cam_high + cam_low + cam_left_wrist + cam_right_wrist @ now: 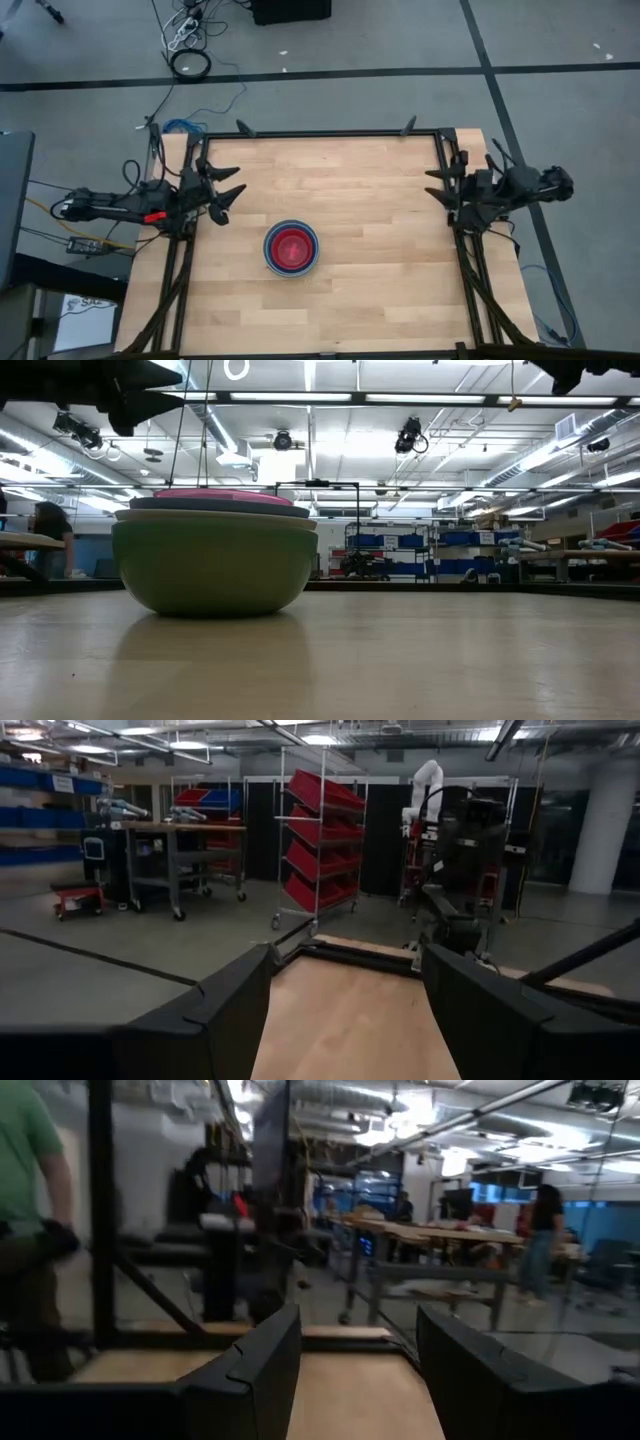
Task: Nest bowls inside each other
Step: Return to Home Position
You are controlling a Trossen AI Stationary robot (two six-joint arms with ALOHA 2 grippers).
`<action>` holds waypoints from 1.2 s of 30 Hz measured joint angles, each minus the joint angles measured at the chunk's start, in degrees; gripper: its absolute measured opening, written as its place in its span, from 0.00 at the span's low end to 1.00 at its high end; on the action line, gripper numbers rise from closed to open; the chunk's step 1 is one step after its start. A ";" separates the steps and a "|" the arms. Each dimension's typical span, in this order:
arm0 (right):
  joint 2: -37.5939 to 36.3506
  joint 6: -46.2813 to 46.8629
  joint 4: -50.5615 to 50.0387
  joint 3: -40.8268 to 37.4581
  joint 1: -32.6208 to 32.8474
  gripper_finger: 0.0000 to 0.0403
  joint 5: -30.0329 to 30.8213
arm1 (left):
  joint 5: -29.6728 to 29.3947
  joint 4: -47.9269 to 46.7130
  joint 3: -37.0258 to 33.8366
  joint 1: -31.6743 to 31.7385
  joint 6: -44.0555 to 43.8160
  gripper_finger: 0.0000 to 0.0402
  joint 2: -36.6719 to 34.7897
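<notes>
The wooden table (340,200) is seen from above with one arm at each side edge. The left claw (232,183) is held over the left edge of the table, and its two fingers (215,1020) are spread apart with nothing between them. The right claw (436,187) is held over the right edge, opposite to the left one. Its fingers (255,1370) are also apart and empty.

The bowls (291,248) are nested into one stack, which is placed a little left of the table's middle, well apart from both claws. The green bowl (213,570) is found outermost, standing upright on the table. A grey rim (215,505) is seen above its edge. The pink-red bowl (225,492) is set innermost, at the top.
</notes>
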 joint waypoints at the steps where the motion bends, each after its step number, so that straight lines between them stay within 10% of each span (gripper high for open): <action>1: 0.37 -0.73 -0.31 0.00 -0.79 0.46 -0.02 | -0.01 -0.09 0.00 0.00 0.51 0.66 -0.02; 17: 1.05 5.00 7.37 -13.77 -12.66 0.46 -6.72 | 2.27 -5.51 -0.03 -0.02 1.65 0.66 0.07; 36: 1.15 8.46 7.73 -23.43 -28.28 0.46 -20.28 | 2.36 10.01 -15.21 -0.04 0.02 0.66 0.52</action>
